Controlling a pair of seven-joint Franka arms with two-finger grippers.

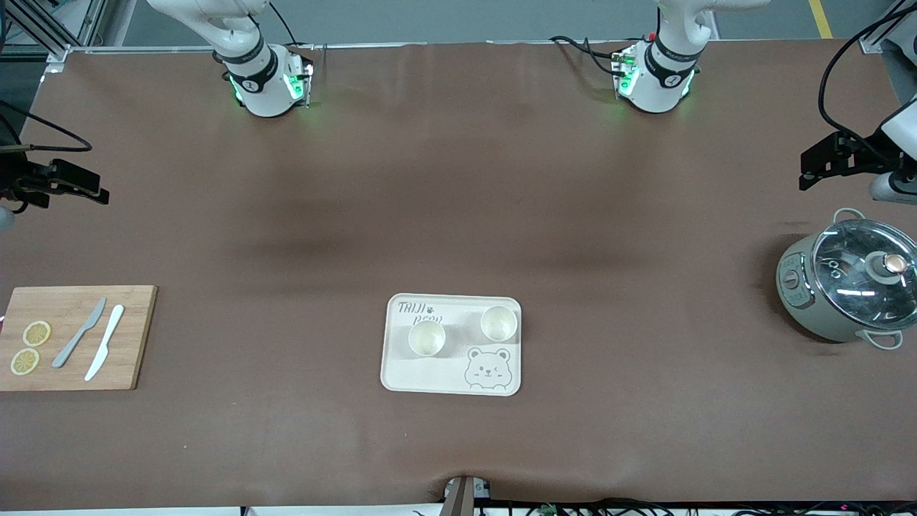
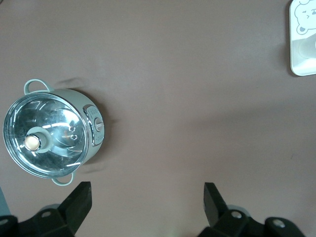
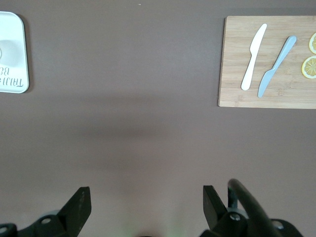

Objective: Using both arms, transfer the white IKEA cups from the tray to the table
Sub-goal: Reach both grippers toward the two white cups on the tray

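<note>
Two white IKEA cups [image 1: 427, 338] [image 1: 498, 323] upright, side by side on the cream bear tray [image 1: 401, 376], close together but not touching, mouths up. Tray flat on the brown surface [image 1: 458, 215], near the front camera, roughly midway between the two arms' ends.

Left hand [image 1: 824, 163] up in the air over the left arm's end of the surface, fingers [image 2: 79, 200] spread wide apart, nothing between them. Well apart from both cups; only a corner of the tray [image 2: 302, 44] visible in the left wrist view. Just beside this hand, lower down, a grey-green pot [image 1: 845, 290] with a glass lid standing on the surface.

Right hand [image 1: 75, 186] likewise raised over the right arm's end, fingers [image 3: 79, 205] spread apart and empty. Cups well away from it too, with only the tray's edge [image 3: 12, 54] showing in its wrist view. Nearer this hand: a wooden cutting board [image 1: 132, 337] carrying a grey knife [image 1: 79, 333], a white knife [image 1: 104, 342] and two lemon slices [image 1: 36, 333] [image 1: 24, 361].
</note>
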